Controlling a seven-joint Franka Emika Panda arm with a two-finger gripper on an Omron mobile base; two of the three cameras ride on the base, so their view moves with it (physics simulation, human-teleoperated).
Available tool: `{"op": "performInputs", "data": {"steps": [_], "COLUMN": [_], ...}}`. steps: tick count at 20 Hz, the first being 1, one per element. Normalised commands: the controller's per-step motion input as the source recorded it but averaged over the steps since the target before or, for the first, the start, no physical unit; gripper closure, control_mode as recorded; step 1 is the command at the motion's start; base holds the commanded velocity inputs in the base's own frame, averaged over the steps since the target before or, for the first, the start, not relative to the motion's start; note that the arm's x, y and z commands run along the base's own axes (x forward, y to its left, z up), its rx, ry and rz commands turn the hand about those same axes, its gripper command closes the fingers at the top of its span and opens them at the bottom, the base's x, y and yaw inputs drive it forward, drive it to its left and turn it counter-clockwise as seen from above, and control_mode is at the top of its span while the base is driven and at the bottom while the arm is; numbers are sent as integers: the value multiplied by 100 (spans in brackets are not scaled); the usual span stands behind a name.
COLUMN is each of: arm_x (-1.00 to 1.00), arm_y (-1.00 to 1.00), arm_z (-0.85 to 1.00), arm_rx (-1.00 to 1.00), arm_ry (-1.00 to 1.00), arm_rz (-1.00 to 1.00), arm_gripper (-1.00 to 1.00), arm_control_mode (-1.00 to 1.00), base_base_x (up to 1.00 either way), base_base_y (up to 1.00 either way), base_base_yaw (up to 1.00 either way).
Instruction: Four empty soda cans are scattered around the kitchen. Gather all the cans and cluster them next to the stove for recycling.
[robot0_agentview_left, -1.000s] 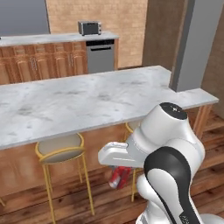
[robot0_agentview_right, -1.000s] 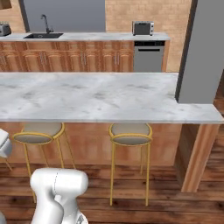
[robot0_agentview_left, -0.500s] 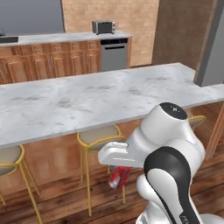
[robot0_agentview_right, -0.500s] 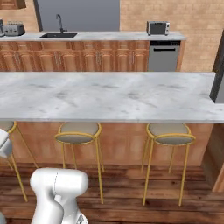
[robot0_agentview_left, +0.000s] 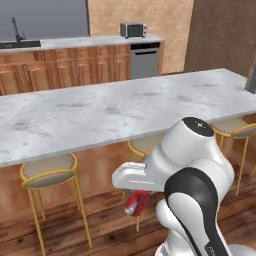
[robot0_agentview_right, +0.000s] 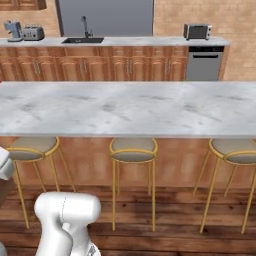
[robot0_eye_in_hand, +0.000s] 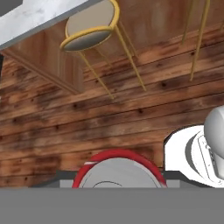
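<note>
A red soda can (robot0_agentview_left: 137, 202) hangs beneath the robot's folded white arm, clasped in the gripper (robot0_agentview_left: 140, 196) high above the wooden floor (robot0_agentview_left: 100, 230) — its silver top (robot0_eye_in_hand: 118, 173) and red rim show close up in the hand view. Beyond stretches a long marble island counter (robot0_agentview_left: 115, 107) with gold-framed stools (robot0_agentview_right: 133, 150) tucked under it; on the far wall counter sit a toaster oven (robot0_agentview_right: 196, 31) and a sink (robot0_agentview_right: 83, 40).

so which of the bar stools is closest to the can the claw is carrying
In the left base view, the middle stool, tucked under the island just behind the arm. The soda can in the claw hangs right in front of it; the left stool and right stool stand well off to either side.
</note>
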Motion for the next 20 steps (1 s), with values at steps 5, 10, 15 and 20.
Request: {"op": "performInputs", "data": {"steps": [5,10,15,20], "arm_x": [0,0,0,0], "arm_y": [0,0,0,0], "arm_z": [0,0,0,0], "arm_rx": [0,0,0,0], "arm_ry": [0,0,0,0], "arm_rz": [0,0,0,0], "arm_gripper": [100,100,100,100], "arm_control_mode": [100,100,100,100], "base_base_x": [-45,-42,-42,-43], "base_base_y": [79,81,80,79], "base_base_yaw": [0,0,0,0]}}
